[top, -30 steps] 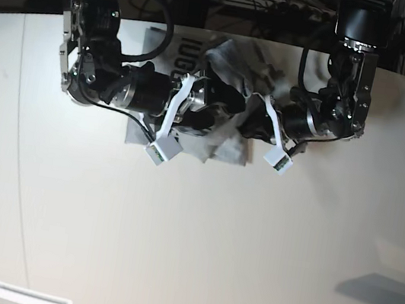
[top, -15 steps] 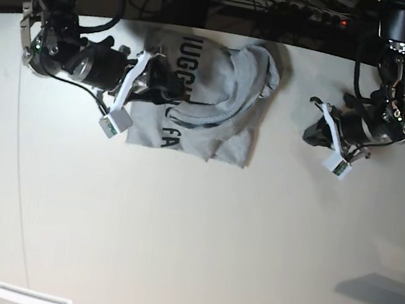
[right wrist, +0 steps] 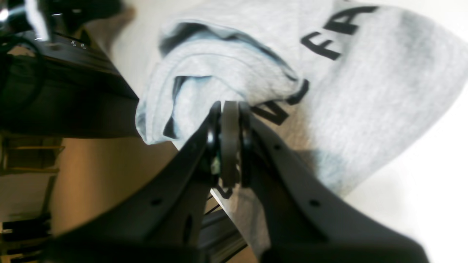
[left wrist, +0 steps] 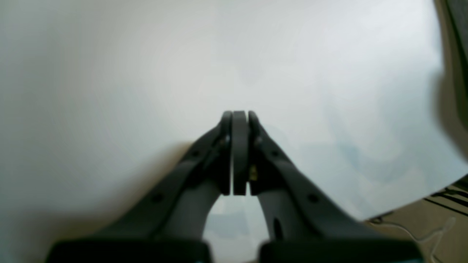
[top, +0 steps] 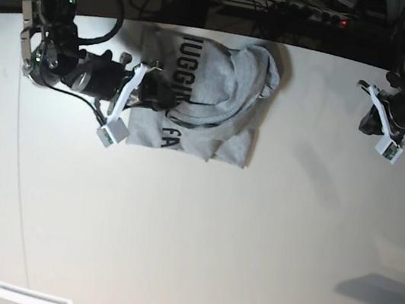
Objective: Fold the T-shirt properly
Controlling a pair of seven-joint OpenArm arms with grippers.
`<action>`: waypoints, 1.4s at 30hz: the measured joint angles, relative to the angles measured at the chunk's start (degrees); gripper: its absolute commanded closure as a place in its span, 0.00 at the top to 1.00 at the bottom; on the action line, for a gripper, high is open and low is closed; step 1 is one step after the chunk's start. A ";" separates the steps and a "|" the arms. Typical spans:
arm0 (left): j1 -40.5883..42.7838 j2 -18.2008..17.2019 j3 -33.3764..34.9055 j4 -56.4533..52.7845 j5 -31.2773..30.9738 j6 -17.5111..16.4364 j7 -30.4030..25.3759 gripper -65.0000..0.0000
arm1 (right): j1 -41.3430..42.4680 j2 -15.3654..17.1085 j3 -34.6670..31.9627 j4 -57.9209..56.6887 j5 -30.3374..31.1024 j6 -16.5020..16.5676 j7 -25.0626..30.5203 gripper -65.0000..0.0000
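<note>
the t-shirt (top: 205, 98) lies crumpled on the white tabletop (top: 197, 236), near its far edge and toward the right arm's side. it is heather grey with black block capitals showing; in the base view the letters run sideways, a row beginning "jugg" near the far hem and "fa" nearer the front edge. one part of the cloth is thrown over the rest in a loose hump at the far corner, and a dark-shadowed fold runs across the middle.

the right tool (right wrist: 229, 109) is clenched, its two dark fingers pressed together at the tip. in the right wrist view the tip sits right at a bunched roll of grey cloth (right wrist: 204, 91), beside the printed letters; whether any fabric is actually pinched between the fingers cannot be told. in the base view this tool (top: 167, 94) reaches in over the shirt's edge from the side.

the left tool (left wrist: 236, 120) is also clenched, with nothing between its fingers, and under it only bare tabletop shows. in the base view it (top: 367, 123) hangs well apart from the shirt, near the tabletop's far corner on the left arm's side.
</note>
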 measured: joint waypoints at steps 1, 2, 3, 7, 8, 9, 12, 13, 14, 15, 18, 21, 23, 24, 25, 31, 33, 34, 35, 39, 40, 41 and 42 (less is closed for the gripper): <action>0.68 0.00 -0.85 0.35 -0.07 0.00 -0.07 0.01 | 0.44 0.00 0.00 -0.76 0.04 0.02 -0.02 0.01; 1.14 0.00 -1.14 0.52 -0.04 0.02 -0.04 0.01 | 0.85 0.00 0.00 -1.81 0.15 0.04 0.07 0.01; 1.51 0.09 -1.29 0.55 -0.02 0.00 0.02 0.01 | 1.42 0.00 0.02 -3.02 -0.02 0.02 0.09 0.01; 2.34 0.66 -1.25 0.57 -0.20 0.00 0.00 0.01 | 1.79 -1.77 -0.11 -7.34 -0.20 -0.04 -0.04 0.01; 2.32 0.81 -1.25 0.57 -0.15 0.00 0.00 0.01 | 1.70 -1.97 -0.11 -7.74 -0.26 -0.07 -0.11 0.01; 2.29 0.96 -1.25 0.57 -0.11 0.00 0.00 0.01 | 1.73 -2.23 -0.11 -8.09 -0.28 -0.04 -0.11 0.01; 2.29 1.46 -1.22 0.59 -0.11 0.00 -0.02 0.01 | 2.03 -2.71 -0.11 -9.01 -0.17 -0.04 0.09 0.01; 2.32 1.64 -1.20 0.63 -0.11 0.00 -0.02 0.01 | 2.03 -2.71 -0.11 -9.44 -0.24 -0.04 0.09 0.01; 2.32 1.81 -1.20 0.63 -0.04 0.00 0.00 0.01 | 2.03 -2.73 -0.11 -10.10 -0.17 -0.04 0.09 0.01; 2.29 1.90 -1.20 0.63 -0.04 0.00 0.00 0.01 | 2.01 -2.73 -0.11 -10.60 -0.24 -0.07 0.07 0.01; 2.27 1.92 -1.05 0.66 -0.07 0.00 -0.02 0.01 | 2.08 -2.71 -0.11 -11.28 -0.28 -0.07 0.07 0.01; 2.25 1.99 -0.90 0.68 -0.07 0.00 0.00 0.01 | 2.73 -2.84 -0.11 -11.28 -0.24 -0.04 0.07 0.01; 2.12 2.05 -0.85 0.68 -0.07 0.00 -0.02 0.01 | 3.43 -2.99 -0.11 -11.32 -0.26 -0.07 -0.20 0.01; 2.10 2.05 -0.81 0.68 -0.09 0.00 -0.02 0.01 | 3.76 -3.41 -0.09 -11.45 -0.33 -0.07 -0.35 0.01; 2.08 2.05 -0.81 0.68 -0.09 0.00 -0.02 0.01 | 4.07 -3.91 -0.09 -11.87 -0.24 -0.07 -0.33 0.01; 2.08 2.08 -0.79 0.66 -0.13 0.00 -0.04 0.01 | 6.67 -5.60 -6.80 -15.96 -0.26 -0.07 0.20 0.01; 2.03 2.58 -0.94 0.66 -0.24 0.00 -0.02 0.01 | 7.50 -5.75 -9.42 -16.59 -0.33 -0.07 2.51 0.01; 1.99 3.02 -1.14 0.66 0.04 0.00 0.00 0.01 | 8.11 -5.73 -11.04 -16.63 -0.44 -0.09 3.02 0.01; 2.01 3.21 -1.14 0.61 -0.07 0.00 0.00 0.01 | 8.87 -5.73 -12.72 -16.76 -0.50 -0.07 3.78 0.01; 2.01 3.43 -0.98 0.61 -0.04 0.00 0.00 0.01 | 10.82 -5.73 -16.48 -17.53 -0.31 -0.09 4.76 0.01; 2.05 3.45 -0.98 0.61 0.00 0.02 0.00 0.01 | 11.13 -5.75 -16.92 -17.55 -0.52 -0.09 4.70 0.01; 2.10 3.45 -0.98 0.61 -0.04 0.00 0.00 0.01 | 11.41 -5.75 -17.18 -17.53 -0.33 -0.09 4.74 0.01; 2.08 3.48 -0.87 0.61 -0.07 0.00 -0.02 0.01 | 11.74 -5.75 -17.27 -17.51 -0.22 -0.07 4.72 0.01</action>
